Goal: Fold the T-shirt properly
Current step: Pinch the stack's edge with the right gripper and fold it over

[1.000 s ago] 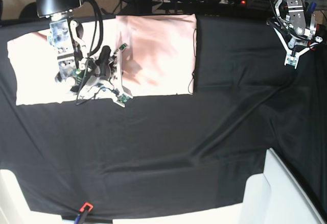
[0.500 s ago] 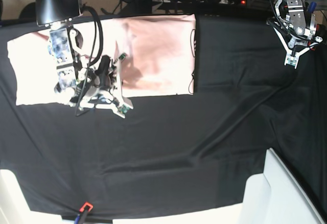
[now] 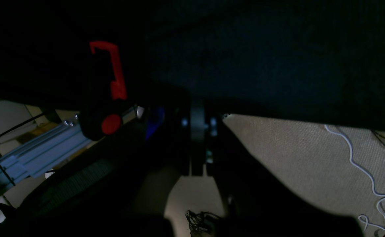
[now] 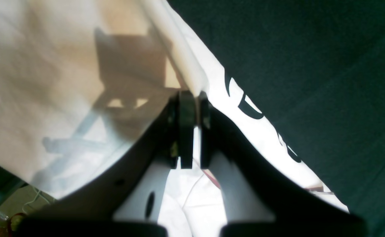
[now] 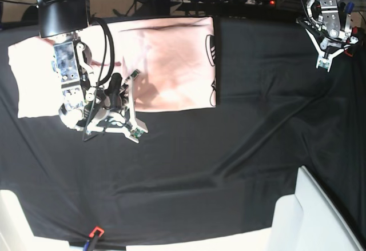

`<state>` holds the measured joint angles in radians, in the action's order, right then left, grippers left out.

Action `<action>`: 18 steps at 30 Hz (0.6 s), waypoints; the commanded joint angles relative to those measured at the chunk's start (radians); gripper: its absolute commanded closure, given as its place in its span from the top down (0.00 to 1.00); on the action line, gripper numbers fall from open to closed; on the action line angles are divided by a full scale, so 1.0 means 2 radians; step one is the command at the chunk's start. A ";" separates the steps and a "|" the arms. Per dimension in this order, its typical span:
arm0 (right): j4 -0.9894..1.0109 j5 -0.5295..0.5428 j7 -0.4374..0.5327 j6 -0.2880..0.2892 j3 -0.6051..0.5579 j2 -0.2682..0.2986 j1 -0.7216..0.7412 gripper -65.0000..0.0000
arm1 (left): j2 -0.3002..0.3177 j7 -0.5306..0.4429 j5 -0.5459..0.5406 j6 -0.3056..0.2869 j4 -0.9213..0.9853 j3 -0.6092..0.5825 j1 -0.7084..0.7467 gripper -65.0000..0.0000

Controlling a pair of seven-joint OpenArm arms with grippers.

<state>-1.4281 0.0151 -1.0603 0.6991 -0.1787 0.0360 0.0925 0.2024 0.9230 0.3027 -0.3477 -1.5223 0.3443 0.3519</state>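
Base view: one T-shirt (image 5: pixel 166 62), two arms, one black cloth (image 5: pixel 229 165).

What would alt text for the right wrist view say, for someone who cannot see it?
A closed gripper pinches a folded edge of a pale pink T-shirt, lifting the cloth. Black lettering shows on the shirt's lower layer, and a dark tablecloth fills the right side.

Large black serif lettering (image 4: pixel 250 107) runs along the right-hand edge of the thin pale pink cotton T-shirt (image 5: pixel 171 62) lying on the black table cloth (image 5: pixel 229 148), but only cropped curved strokes show, so no word can be read.
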 commanded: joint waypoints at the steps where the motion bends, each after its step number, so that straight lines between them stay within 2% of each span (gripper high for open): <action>1: -0.005 0.000 0.004 0.000 0.001 0.002 0.007 0.01 | 0.008 -0.001 0.004 0.004 -0.009 0.003 -0.001 0.00; 7: -0.005 0.000 0.003 0.000 0.005 0.002 0.007 0.04 | 0.006 -0.001 0.001 0.004 -0.010 0.003 -0.002 0.00; 8: -0.005 -0.001 -0.004 0.000 0.005 0.002 0.007 0.10 | 0.006 -0.001 0.000 0.003 -0.011 0.003 -0.002 0.00; 10: -0.006 -0.001 -0.018 0.000 0.006 0.002 0.007 0.30 | 0.005 -0.001 -0.008 0.002 -0.012 0.003 -0.003 0.00; 11: -0.009 -0.001 -0.022 0.000 0.006 0.002 0.007 0.44 | 0.005 -0.001 -0.024 0.002 -0.016 0.003 -0.006 0.00; 13: -0.024 -0.001 -0.022 0.000 0.016 0.002 0.006 0.65 | 0.007 -0.001 -0.063 0.002 -0.028 0.003 -0.006 0.00; 14: -0.034 -0.001 -0.022 0.000 0.031 0.002 0.002 0.71 | 0.008 0.000 -0.080 0.002 -0.034 0.003 -0.005 0.00; 15: -0.050 -0.001 -0.022 0.000 0.051 0.002 -0.002 0.76 | 0.009 0.000 -0.102 0.002 -0.042 0.003 -0.004 0.00; 18: -0.097 -0.001 -0.020 0.000 0.113 0.002 -0.011 0.75 | 0.009 0.001 -0.143 0.002 -0.056 0.003 -0.004 0.00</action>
<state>-1.6039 0.0051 -1.1126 0.6979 0.0505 0.0353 0.0570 0.2077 0.9264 0.0174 -0.3473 -1.6165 0.3454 0.3439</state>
